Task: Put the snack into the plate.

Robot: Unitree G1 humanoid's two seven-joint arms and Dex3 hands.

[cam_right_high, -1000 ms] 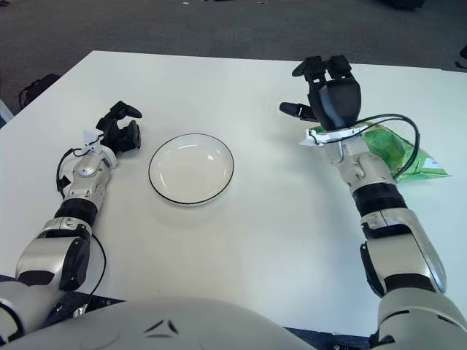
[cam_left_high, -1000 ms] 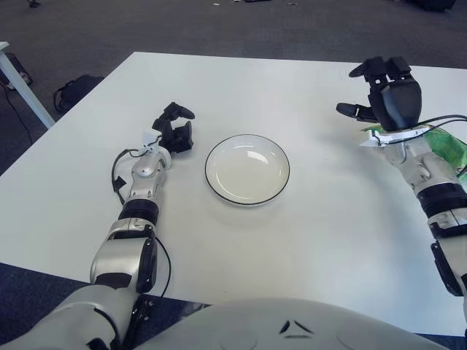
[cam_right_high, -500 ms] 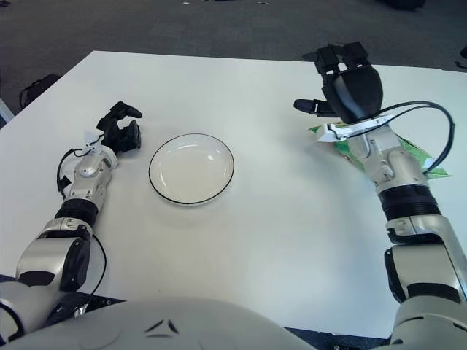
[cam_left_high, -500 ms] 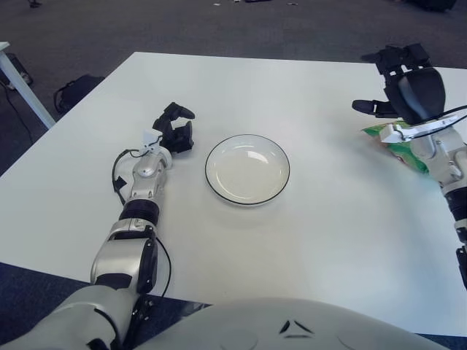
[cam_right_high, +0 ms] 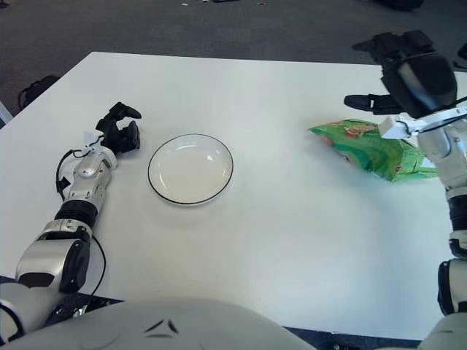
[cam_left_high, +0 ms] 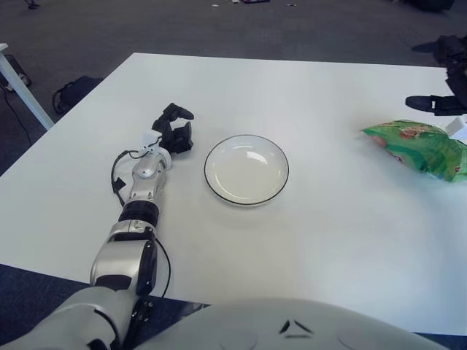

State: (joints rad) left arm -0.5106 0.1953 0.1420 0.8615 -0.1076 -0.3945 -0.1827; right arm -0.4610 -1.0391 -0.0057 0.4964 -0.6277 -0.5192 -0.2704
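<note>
A green snack bag lies flat on the white table at the right. A white plate with a dark rim sits empty left of centre. My right hand hovers above the far right end of the bag, fingers spread, holding nothing. My left hand shows just left of the plate, fingers curled and empty.
The table's far edge borders dark carpet. A dark bag lies on the floor beyond the left edge, and a white table leg stands there.
My right hand has swung to the right and away from the plate, uncovering the snack bag it was hiding. The left arm and the plate have not moved.
</note>
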